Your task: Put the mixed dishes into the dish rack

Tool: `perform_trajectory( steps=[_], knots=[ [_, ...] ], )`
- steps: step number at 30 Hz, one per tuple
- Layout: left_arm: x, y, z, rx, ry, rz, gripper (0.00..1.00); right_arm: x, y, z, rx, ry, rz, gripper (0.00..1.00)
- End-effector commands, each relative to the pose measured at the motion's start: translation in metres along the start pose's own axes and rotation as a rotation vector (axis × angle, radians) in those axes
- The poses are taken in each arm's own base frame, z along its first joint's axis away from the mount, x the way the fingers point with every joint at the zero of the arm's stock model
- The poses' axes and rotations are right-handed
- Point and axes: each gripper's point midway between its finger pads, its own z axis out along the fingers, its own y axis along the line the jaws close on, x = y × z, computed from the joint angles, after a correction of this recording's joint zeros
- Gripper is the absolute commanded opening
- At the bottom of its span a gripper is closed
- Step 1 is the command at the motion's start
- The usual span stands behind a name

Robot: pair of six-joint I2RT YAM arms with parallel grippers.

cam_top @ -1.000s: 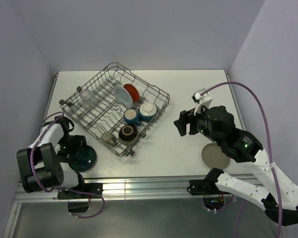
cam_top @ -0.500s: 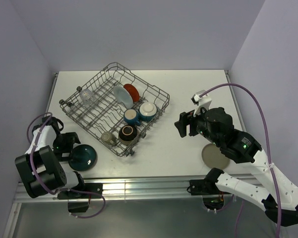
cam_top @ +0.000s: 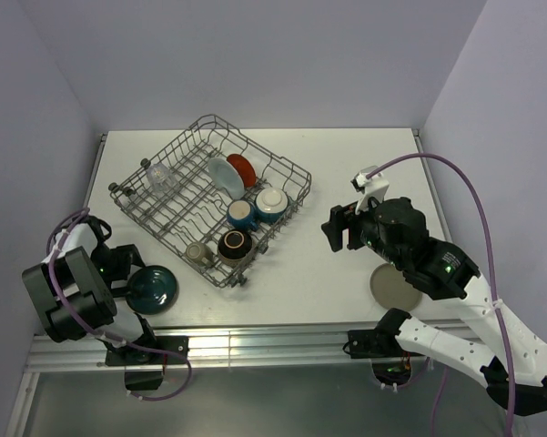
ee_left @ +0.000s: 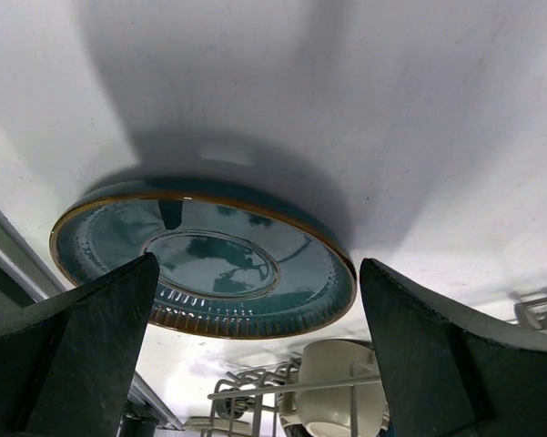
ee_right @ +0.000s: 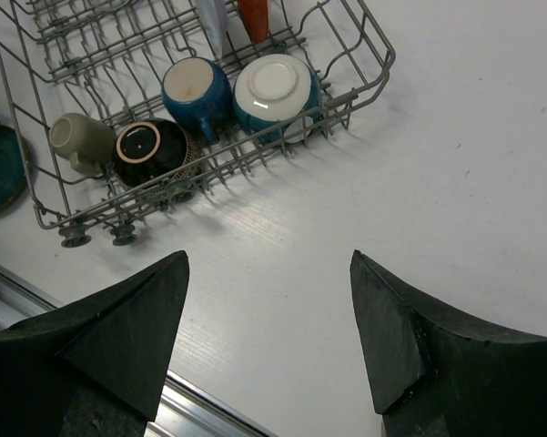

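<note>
The top camera sits above and behind my bases and looks down on the whole table (cam_top: 346,164). My left wrist camera is low and very close to the teal plate (ee_left: 205,259), facing the near corner of the dish rack (ee_left: 255,393). My right wrist camera looks down from higher on the rack's near side. Both wrist views share that plate.

White table (cam_top: 346,155) w/ metal rail (cam_top: 255,341) at near edge; 3 pale lilac walls (cam_top: 255,55), even light.
</note>
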Motion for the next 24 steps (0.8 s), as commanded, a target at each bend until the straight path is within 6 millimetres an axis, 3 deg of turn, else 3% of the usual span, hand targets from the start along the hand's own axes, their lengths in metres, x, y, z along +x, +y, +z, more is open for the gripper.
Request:
perform_trajectory(
  steps=[1,8,11,14,15,17,18,22,24],
  knots=[
    [-0.008,-0.006,-0.007,0.002,-0.027,-0.049,0.99,-0.006,-0.004,0.001,0.022,-0.037,0.013,0.79],
    [-0.017,-0.002,0.002,-0.047,-0.060,-0.069,0.87,-0.004,-0.006,0.000,0.033,-0.043,0.020,0.79],
    [-0.021,0.001,0.003,-0.067,-0.079,-0.058,0.75,-0.007,-0.007,-0.001,0.035,-0.048,0.015,0.79],
    [-0.025,0.001,0.002,-0.058,-0.105,-0.058,0.54,-0.014,-0.006,-0.001,0.033,-0.065,0.012,0.79],
    [-0.025,0.002,0.004,-0.057,-0.100,-0.058,0.36,-0.015,-0.006,-0.001,0.033,-0.068,0.007,0.79],
    [-0.022,-0.002,0.008,-0.045,-0.080,-0.056,0.16,-0.018,-0.005,0.001,0.030,-0.070,-0.003,0.79],
    [-0.020,-0.001,0.011,-0.054,-0.070,-0.055,0.00,-0.018,-0.004,0.001,0.030,-0.069,-0.006,0.79],
    [-0.021,-0.009,0.009,-0.030,-0.064,-0.036,0.00,-0.023,-0.002,0.007,0.027,-0.063,-0.026,0.79],
    [-0.024,-0.019,-0.002,0.011,-0.075,-0.013,0.00,-0.028,0.001,0.007,0.015,-0.064,-0.033,0.79]
  ],
)
